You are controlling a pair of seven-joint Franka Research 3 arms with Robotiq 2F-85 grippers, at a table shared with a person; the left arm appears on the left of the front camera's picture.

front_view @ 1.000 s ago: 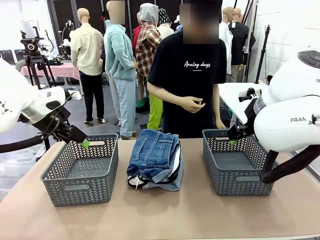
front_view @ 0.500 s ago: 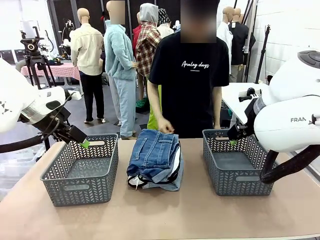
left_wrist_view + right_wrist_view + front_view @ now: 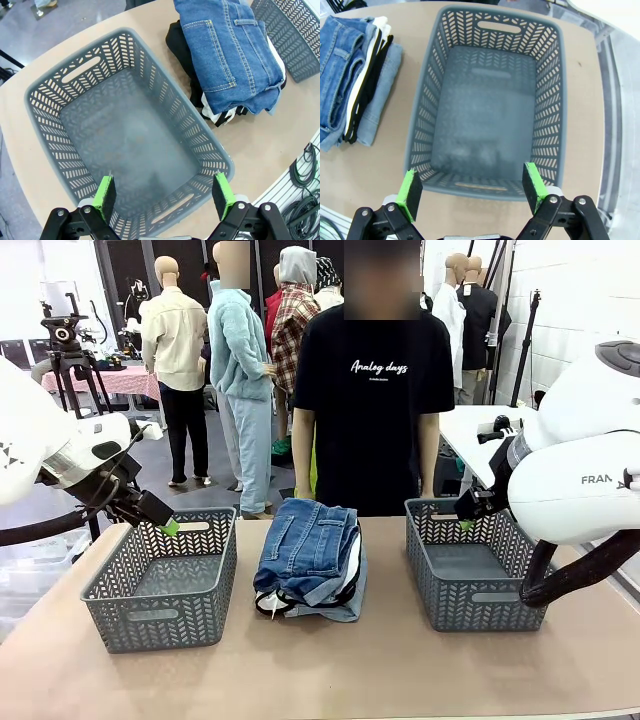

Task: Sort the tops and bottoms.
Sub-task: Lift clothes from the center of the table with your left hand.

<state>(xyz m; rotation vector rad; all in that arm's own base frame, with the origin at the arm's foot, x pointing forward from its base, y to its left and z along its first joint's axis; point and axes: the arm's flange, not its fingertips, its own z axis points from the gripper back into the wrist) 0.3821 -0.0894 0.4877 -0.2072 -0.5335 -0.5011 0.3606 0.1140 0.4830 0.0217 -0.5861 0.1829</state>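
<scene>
Denim bottoms (image 3: 305, 540), tops (image 3: 370, 70) between baskets (image 3: 160, 615)

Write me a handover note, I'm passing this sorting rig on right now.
Left gripper: open, holding nothing, above the left basket.
Right gripper: open, holding nothing, above the right basket.
Garments: one stack between the baskets, with dark blue jeans on top, white top with black edging and black top in the middle, pale denim at the bottom.
Done: nothing sorted yet.
Left: all four garments.
</scene>
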